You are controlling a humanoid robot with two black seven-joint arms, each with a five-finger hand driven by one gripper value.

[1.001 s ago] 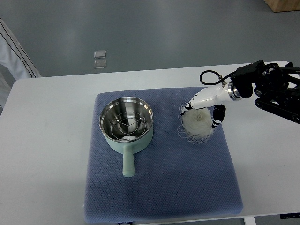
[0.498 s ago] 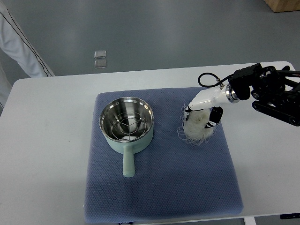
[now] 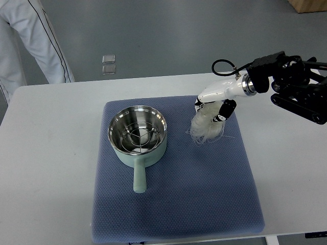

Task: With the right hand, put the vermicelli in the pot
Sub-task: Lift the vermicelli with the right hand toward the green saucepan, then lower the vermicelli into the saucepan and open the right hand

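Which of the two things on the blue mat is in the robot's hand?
The white vermicelli bundle, right of the pot: the right hand grips its top. The green pot stands free, untouched.

White table (image 3: 51,153) with rounded corners, bearing a blue-grey textured mat (image 3: 204,194). Grey floor (image 3: 163,35) beyond, with two small pale squares (image 3: 108,64) on it. Brown box corner (image 3: 308,5) at upper right. Even lighting.

just one cam, looking steeply down from the robot's side over the whole table (image 3: 51,153) and the floor beyond
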